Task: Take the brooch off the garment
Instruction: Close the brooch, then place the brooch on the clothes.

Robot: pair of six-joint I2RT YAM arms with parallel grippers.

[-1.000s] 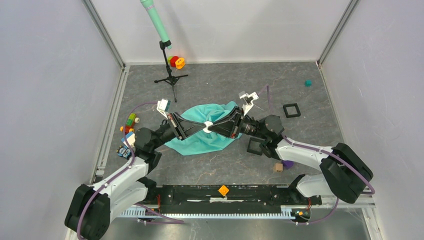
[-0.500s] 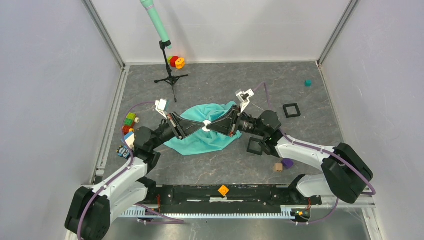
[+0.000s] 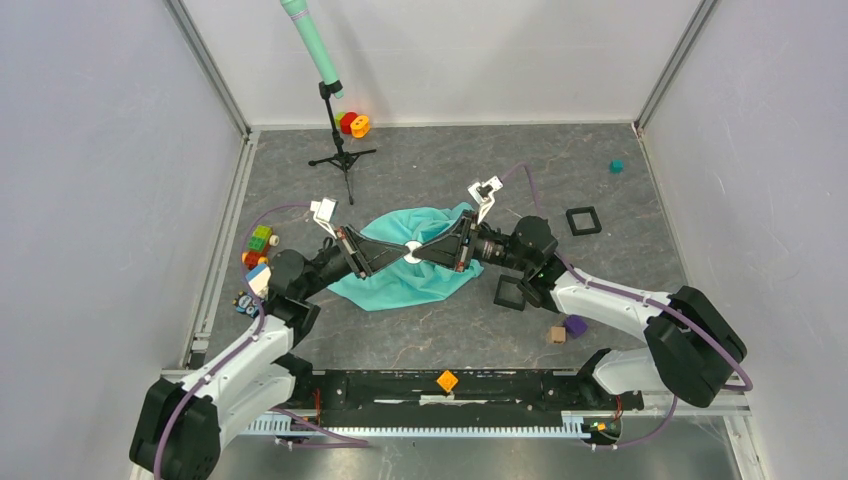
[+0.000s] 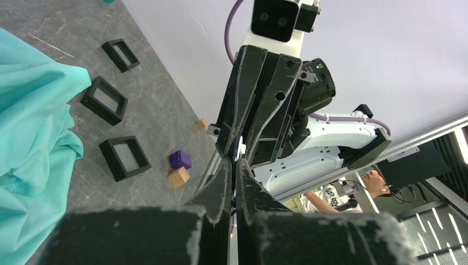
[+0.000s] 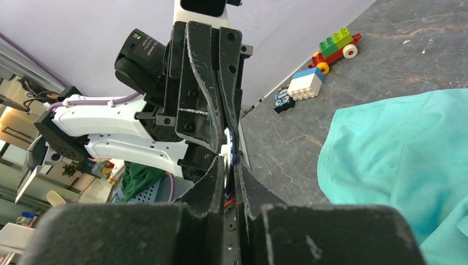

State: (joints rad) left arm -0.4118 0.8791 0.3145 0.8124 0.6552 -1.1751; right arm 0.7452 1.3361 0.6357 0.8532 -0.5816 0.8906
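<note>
From above, the black wedge-shaped left gripper (image 3: 402,254) and right gripper (image 3: 421,251) meet tip to tip over the garment (image 3: 395,285) — a crumpled, soft turquoise T-shirt on a grey marbled table (image 3: 600,170) — with the brooch (image 3: 411,252), a small white disc, between them. The left wrist view shows the left fingers (image 4: 218,185) clenched on the disc's thin rim. The right wrist view shows the right fingers (image 5: 209,179) pinching its opposite, blue-edged rim.
</note>
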